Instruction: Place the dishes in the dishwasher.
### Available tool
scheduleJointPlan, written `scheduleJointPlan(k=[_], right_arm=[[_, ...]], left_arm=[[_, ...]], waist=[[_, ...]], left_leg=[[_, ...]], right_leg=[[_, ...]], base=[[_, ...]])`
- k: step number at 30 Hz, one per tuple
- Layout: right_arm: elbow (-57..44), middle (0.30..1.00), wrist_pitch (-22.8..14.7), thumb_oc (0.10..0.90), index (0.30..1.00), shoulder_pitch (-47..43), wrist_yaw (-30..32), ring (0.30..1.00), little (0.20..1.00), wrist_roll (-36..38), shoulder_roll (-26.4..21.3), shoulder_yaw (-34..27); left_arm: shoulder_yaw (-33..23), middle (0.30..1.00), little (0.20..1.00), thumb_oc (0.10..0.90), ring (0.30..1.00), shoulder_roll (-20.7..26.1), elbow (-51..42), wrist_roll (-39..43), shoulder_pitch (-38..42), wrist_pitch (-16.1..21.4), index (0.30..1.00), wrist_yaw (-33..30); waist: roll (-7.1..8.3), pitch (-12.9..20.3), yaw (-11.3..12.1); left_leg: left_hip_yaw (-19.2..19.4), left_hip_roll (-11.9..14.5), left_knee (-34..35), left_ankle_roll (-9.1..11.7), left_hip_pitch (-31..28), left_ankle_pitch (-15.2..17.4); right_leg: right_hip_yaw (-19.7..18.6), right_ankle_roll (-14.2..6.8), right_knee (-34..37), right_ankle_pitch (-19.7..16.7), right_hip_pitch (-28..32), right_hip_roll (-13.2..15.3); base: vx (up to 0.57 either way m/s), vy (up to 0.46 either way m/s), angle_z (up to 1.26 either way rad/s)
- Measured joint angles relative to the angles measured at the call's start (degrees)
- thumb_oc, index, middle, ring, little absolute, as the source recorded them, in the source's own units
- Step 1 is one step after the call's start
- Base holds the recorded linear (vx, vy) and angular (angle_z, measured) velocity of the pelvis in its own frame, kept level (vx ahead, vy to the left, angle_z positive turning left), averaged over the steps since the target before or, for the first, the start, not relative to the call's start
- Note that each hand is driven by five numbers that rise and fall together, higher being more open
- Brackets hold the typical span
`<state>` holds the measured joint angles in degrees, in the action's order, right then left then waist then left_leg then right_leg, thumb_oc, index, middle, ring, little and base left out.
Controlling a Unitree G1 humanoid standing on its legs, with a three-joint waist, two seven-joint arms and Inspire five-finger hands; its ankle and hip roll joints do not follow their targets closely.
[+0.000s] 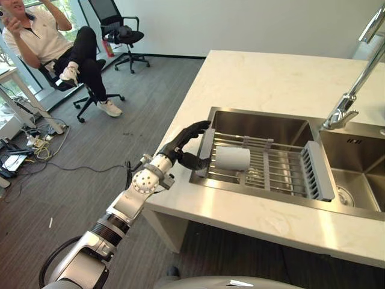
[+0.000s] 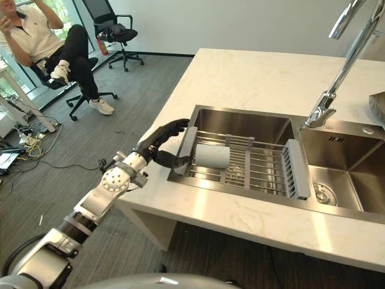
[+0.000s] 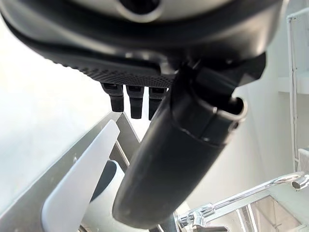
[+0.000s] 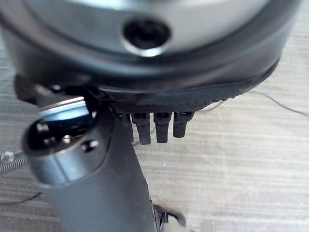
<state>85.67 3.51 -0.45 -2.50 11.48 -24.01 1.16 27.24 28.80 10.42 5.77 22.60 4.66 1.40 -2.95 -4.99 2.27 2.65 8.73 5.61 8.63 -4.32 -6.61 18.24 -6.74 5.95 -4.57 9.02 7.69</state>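
Person [image 1: 57, 42]: we see one seated on a chair, far left.
Left hand [image 1: 187, 146]: fingers spread, unclenched, at the sink's left rim, holding nothing.
Cup [image 1: 232, 158]: white, on its side on the rack [image 1: 283, 171] across the sink [image 1: 264, 123].
Right hand [image 4: 145, 125]: fingers straight, above the floor.

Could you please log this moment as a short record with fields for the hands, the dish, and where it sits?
left hand: open, at the left end of the sink rack, fingers above its end piece, thumb below
right hand: open, over grey floor, holding nothing
dish: white cup, lying on its side
support: metal rack across the left basin of the sink
contact: hand close to cup, grasp not yet made
bystander: seated person, far left
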Motion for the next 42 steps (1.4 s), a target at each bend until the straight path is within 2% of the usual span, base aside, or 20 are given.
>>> scheduleJointPlan(k=[3, 5, 6, 9, 12, 16, 25, 35, 42], right_arm=[[-2.95, 0.9, -1.28, 0.8, 0.9, 2.42, -1.6, 0.9, 0.9, 2.01, 2.16, 0.15], [-3.18, 0.9, -1.51, 0.8, 0.9, 2.45, -1.95, 0.9, 0.9, 2.1, 2.44, 0.16], [-3.14, 0.9, -1.58, 0.8, 0.9, 2.4, -1.98, 0.9, 0.9, 2.1, 2.5, 0.07], [-2.96, 0.9, -1.94, 0.8, 0.9, 3.48, -1.92, 0.9, 0.9, 2.1, 2.23, 0.1], [-3.56, 0.9, -2.3, 0.8, 0.9, 4.01, -1.77, 0.9, 0.9, 2.12, 1.55, 0.09], [-3.78, 0.9, -2.34, 0.8, 0.9, 4.97, -1.18, 0.9, 0.9, 2.29, 1.38, 0.1], [-3.82, 0.9, -2.41, 0.8, 0.9, 5.17, -1.22, 0.9, 0.9, 4.43, 1.62, 0.11], [-4.5, 0.9, -2.41, 0.8, 0.9, 5.1, -1.06, 0.9, 0.9, 4.41, 1.72, 1.23], [-4.99, 0.9, -2.52, 0.8, 0.9, 5.0, -0.86, 0.9, 0.9, 4.4, 2.18, 2.4]], left_arm=[[3.26, 0.9, 0.9, 0.8, 0.9, 3.67, -0.01, -6.17, 3.09, 0.0, 0.9, 1.08], [4.45, 0.9, 0.9, 0.8, 0.9, 3.94, 0.06, -8.58, 4.09, -0.06, 0.9, 1.22], [8.24, 0.9, 0.9, 0.8, 0.9, 4.27, 1.5, -12.06, 7.43, -0.05, 0.9, 1.7], [12.46, 0.9, 0.9, 0.8, 0.9, 2.5, 3.57, -15.93, 10.05, 0.46, 0.9, 1.88], [13.34, 0.9, 0.9, 0.8, 0.9, 1.54, 4.61, -17.84, 10.11, 1.31, 0.9, 1.93], [14.03, 0.9, 0.9, 0.8, 0.9, 0.22, 7.31, -20.04, 10.28, 1.68, 0.9, 1.91], [15.2, 0.9, 0.9, 0.8, 0.9, 0.3, 13.65, -23.78, 10.29, 1.4, 0.9, 1.68], [15.29, 0.9, 0.9, 0.8, 0.9, -0.68, 19.17, -24.47, 10.47, 1.17, 0.9, 0.06], [17.5, 0.9, 0.9, 0.8, 0.9, -3.86, 27.27, -25.41, 13.55, 0.35, 0.9, -1.75]], waist=[[0.09, 0.14, -1.14], [0.22, 0.17, -1.88], [0.4, 0.79, -2.5], [1.52, 2.34, -4.22], [2.06, 2.89, -5.85], [2.1, 3.12, -6.1], [1.3, 3.83, -5.64], [1.64, 4.27, -5.89], [2.21, 4.93, -6.03]], left_leg=[[2.03, -0.33, -0.01, -0.23, -1.0, 0.58], [2.72, -0.29, -0.01, -0.24, -0.99, 0.64], [3.52, -0.25, 0.0, -0.33, -0.86, 0.61], [5.58, -0.12, 0.01, -0.39, -1.21, 1.07], [6.83, -0.03, 0.02, -0.27, -1.93, 1.37], [7.8, -0.1, 0.02, -0.39, -2.66, 1.57], [7.81, -0.03, 0.02, -0.14, -2.59, 1.81], [7.9, -0.11, 0.02, -0.42, -2.52, 1.61], [7.96, -0.16, 0.02, -0.37, -2.55, 1.65]], right_leg=[[-2.08, -0.36, -0.01, -0.25, -0.45, 0.45], [-2.81, -0.33, -0.02, -0.4, -0.93, 0.43], [-3.7, -0.2, -0.04, -0.79, -1.43, 0.39], [-5.78, 0.02, -0.03, -1.02, -2.5, 0.06], [-7.01, 0.03, -0.03, -1.09, -2.54, 0.01], [-7.93, 0.06, -0.03, -1.4, -2.6, 0.06], [-8.05, -0.29, -0.01, -1.42, -2.72, 0.17], [-8.19, -0.29, -0.03, -1.43, -2.87, 0.09], [-8.26, -0.3, -0.03, -1.43, -2.86, 0.19]], base=[[-0.01, -0.008, -0.29], [0.01, -0.002, -0.31], [0.02, -0.005, -0.27], [0.03, -0.003, -0.38], [0.01, 0.001, -0.24], [0.0, 0.003, -0.12], [0.0, 0.0, 0.0], [0.0, 0.0, 0.0], [0.0, 0.0, 0.0]])
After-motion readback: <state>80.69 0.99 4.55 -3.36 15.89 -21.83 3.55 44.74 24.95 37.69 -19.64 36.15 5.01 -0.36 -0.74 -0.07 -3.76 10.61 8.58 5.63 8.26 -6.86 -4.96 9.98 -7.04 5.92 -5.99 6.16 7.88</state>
